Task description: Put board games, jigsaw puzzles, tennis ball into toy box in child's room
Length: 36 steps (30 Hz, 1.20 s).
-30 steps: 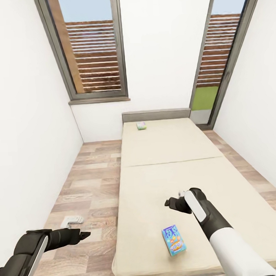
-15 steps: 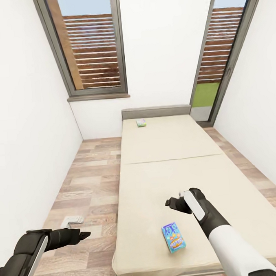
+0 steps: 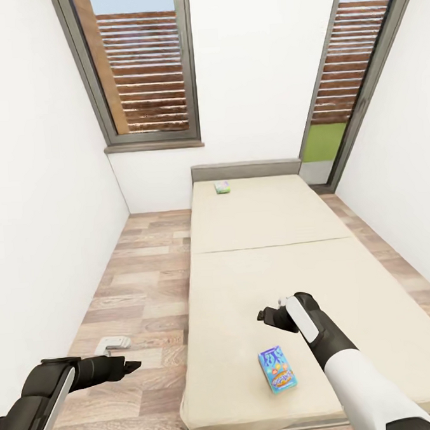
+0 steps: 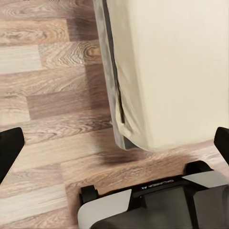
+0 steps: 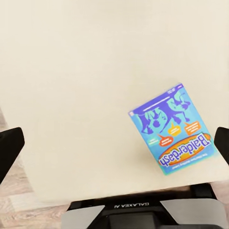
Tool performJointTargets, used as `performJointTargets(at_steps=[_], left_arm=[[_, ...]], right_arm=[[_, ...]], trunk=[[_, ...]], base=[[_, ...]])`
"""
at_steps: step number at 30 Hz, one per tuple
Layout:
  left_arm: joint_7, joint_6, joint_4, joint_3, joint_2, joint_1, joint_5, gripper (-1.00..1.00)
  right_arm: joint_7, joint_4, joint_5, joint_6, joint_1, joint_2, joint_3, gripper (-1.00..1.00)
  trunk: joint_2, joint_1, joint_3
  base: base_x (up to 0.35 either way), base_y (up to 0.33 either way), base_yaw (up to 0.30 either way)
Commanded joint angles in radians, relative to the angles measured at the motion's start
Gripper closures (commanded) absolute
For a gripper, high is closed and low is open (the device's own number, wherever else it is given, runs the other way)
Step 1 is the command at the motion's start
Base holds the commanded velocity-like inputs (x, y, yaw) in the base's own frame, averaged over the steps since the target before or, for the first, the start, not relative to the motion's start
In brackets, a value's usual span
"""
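Observation:
Two board games lie on the cream bed [image 3: 263,269]. A blue "Balderdash" box [image 3: 277,369] rests flat near the foot end, and a small green box [image 3: 222,186] sits by the grey headboard. My right gripper [image 3: 262,315] hovers open above the mattress, a little beyond the blue box [image 5: 174,129] and apart from it. The right wrist view looks down on that box between the spread fingers [image 5: 9,148]. Out over the wood floor to the bed's left, my left gripper [image 3: 132,366] stays open and holds nothing; its wrist view takes in the bed's foot corner [image 4: 129,138].
White walls close in on both sides. A window [image 3: 142,67] and a tall glass door [image 3: 340,80] stand at the far end. A small white part of my left arm shows over the plank floor [image 3: 142,270] left of the bed.
The whole picture has shifted slightly, so the camera moved; the bed and the boxes on it keep their places. Both arms hold the same pose.

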Motion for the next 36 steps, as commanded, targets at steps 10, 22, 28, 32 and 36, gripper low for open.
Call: performJointTargets(at_steps=[10, 22, 28, 32, 36], left_arm=[[-0.003, 0.006, 0.0, 0.001, 0.0, -0.001, 0.001, -1.0], [-0.003, 0.006, 0.0, 0.001, 0.0, -0.001, 0.001, -1.0], [-0.002, 0.006, 0.0, 0.001, 0.0, -0.001, -0.001, -1.0], [-0.002, 0.006, 0.0, -0.001, 0.0, -0.001, -0.001, -1.0], [-0.002, 0.006, 0.0, -0.003, 0.0, -0.001, -0.003, -1.0]], right_arm=[[-0.01, -0.001, 0.005, 0.002, -0.001, 0.0, 0.002, -1.0], [-0.01, -0.001, 0.094, 0.003, -0.003, 0.01, 0.0, -1.0], [-0.009, -0.001, 0.108, 0.003, -0.003, 0.012, -0.001, -1.0], [-0.009, -0.001, 0.11, 0.003, -0.003, 0.01, -0.001, -1.0], [-0.009, -0.001, 0.112, 0.003, -0.007, 0.01, -0.001, -1.0]], trunk=[[-0.001, 0.0, -0.018], [-0.001, 0.0, -0.037], [-0.001, 0.0, -0.047], [-0.001, 0.0, -0.053], [-0.001, 0.0, -0.06]], base=[[0.061, 0.07, 0.0], [0.007, 0.008, 0.0], [0.001, 0.001, 0.0], [0.0, 0.0, 0.0], [0.0, 0.0, 0.0]])
